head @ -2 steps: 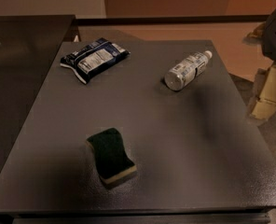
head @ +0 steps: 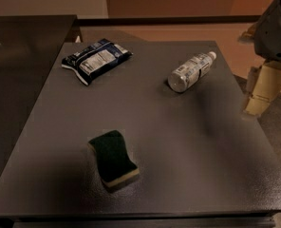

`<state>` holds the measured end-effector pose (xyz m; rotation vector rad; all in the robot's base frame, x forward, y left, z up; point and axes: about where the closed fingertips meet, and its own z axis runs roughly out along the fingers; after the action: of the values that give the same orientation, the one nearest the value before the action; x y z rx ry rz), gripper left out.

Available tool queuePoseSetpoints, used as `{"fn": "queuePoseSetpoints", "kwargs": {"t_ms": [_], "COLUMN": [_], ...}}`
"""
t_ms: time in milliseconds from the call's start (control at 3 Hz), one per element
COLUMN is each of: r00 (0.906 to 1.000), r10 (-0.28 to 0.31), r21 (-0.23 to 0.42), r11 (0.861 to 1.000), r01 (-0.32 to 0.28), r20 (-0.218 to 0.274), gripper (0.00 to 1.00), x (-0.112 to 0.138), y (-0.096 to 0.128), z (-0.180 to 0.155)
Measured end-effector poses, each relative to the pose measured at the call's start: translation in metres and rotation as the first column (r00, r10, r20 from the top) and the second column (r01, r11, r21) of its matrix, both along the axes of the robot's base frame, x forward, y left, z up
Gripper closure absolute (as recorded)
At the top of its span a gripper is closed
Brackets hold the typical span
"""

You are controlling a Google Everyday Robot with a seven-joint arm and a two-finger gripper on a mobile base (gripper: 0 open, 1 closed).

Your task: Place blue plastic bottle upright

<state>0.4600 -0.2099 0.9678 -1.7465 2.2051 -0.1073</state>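
Observation:
The blue plastic bottle (head: pixel 192 71), clear with a white cap and a pale label, lies on its side at the back right of the dark table (head: pixel 178 151). Its cap points to the back right. My gripper (head: pixel 263 88), beige under a grey arm, hangs at the right edge of the view. It is beyond the table's right edge, to the right of the bottle and slightly nearer the front, apart from it. It holds nothing that I can see.
A dark blue snack packet (head: pixel 96 59) lies at the back left of the table. A green and yellow sponge (head: pixel 113 159) lies front centre. A dark counter (head: pixel 22 70) adjoins the table on the left.
My gripper has shifted slightly to the left, toward the table's right edge. The bottle, packet and sponge have not moved.

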Motion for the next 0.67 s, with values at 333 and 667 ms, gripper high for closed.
{"fn": "queuePoseSetpoints", "kwargs": {"t_ms": [333, 667], "r00": [0.9982, 0.9938], "r10": [0.057, 0.106], "r21": [0.003, 0.011], "r11": [0.998, 0.994], "r01": [-0.057, -0.107], "r20": [0.015, 0.032], "gripper": [0.0, 0.0], "x": [0.031, 0.07], "y": [0.012, 0.018], "z": [-0.016, -0.032]}}
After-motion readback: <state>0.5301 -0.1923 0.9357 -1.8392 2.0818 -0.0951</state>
